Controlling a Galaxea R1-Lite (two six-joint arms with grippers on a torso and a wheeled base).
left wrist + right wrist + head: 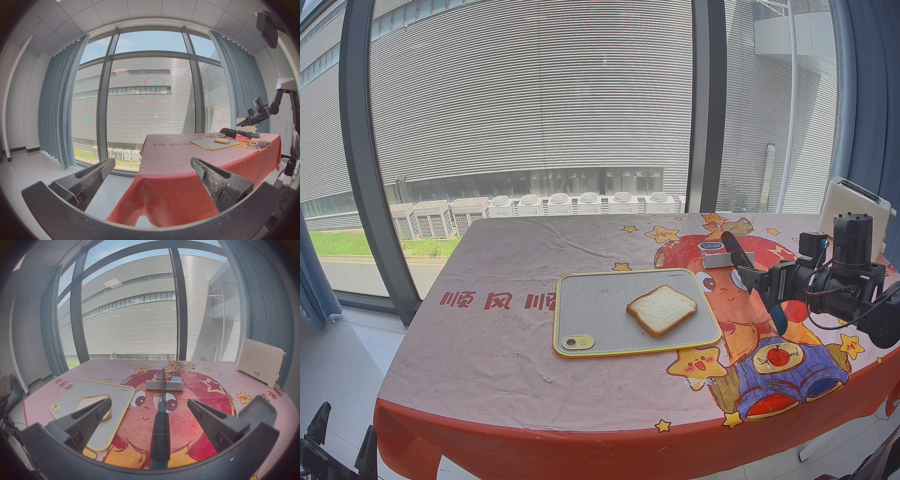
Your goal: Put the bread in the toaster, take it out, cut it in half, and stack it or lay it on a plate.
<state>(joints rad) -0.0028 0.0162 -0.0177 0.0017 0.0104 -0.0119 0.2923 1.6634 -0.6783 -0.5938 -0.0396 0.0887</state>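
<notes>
The slice of bread (661, 309) lies flat on the grey cutting board (600, 312) in the middle of the worktop (506, 362), well apart from the toaster (853, 209), which stands at the far right edge. The right tool (148, 403) hovers with its fingers wide open and grips nothing; the knife (161, 427) lies between them untouched, its blade resting on a small block (153, 385). The left tool (152, 162) is wide open and empty too, low beside the worktop's left side.

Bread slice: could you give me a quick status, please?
Left pincer open, off-table. Right pincer open above black-handled knife. Uncut white bread slice flat on grey yellow-rimmed board. Nothing obstructing.
</notes>
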